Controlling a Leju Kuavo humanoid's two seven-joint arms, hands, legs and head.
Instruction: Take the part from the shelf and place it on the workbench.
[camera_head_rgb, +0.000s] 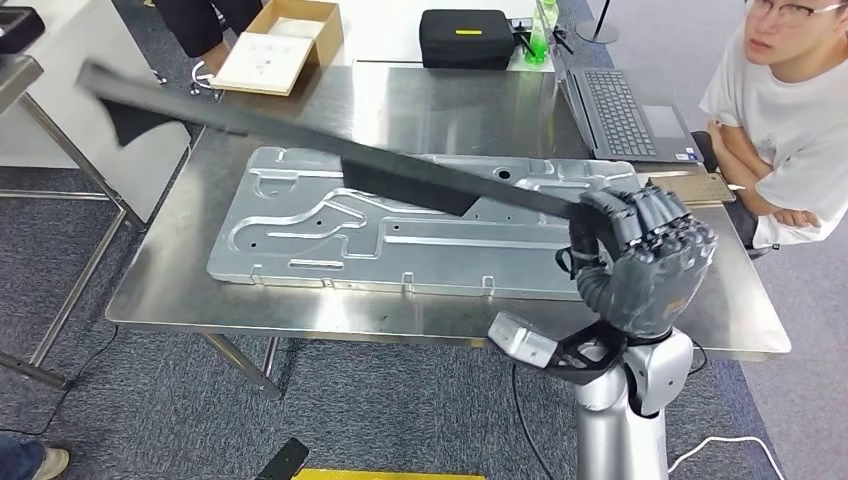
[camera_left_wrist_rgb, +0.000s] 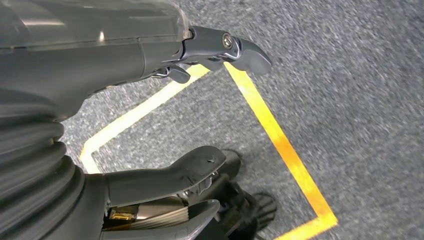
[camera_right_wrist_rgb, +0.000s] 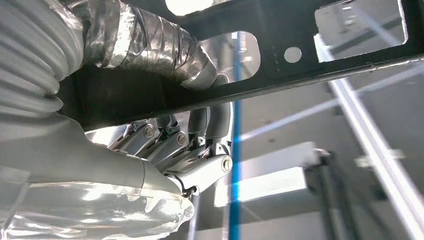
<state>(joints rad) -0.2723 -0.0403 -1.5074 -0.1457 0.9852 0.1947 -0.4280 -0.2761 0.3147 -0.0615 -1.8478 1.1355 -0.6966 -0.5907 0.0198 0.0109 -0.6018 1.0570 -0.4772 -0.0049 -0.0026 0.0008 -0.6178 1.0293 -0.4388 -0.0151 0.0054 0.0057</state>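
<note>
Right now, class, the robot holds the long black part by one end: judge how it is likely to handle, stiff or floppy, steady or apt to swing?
The long black part probably is stiff: gripped by the right hand at one end, it runs straight over the workbench without sagging. Held so far off-centre, it may swing or twist. Its cut-outs, seen in the right wrist view, suggest thin, fairly light sheet.

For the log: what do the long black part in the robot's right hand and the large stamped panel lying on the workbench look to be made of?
Long black part: probably sheet metal with a matte black coating; thin, flat, with punched holes and cut-outs seen in the right wrist view. It could be stiff plastic.
Large stamped panel: bare silvery sheet metal, likely aluminium or steel; dull sheen, pressed ribs and channels.
Right hand grips the part's end.
</note>
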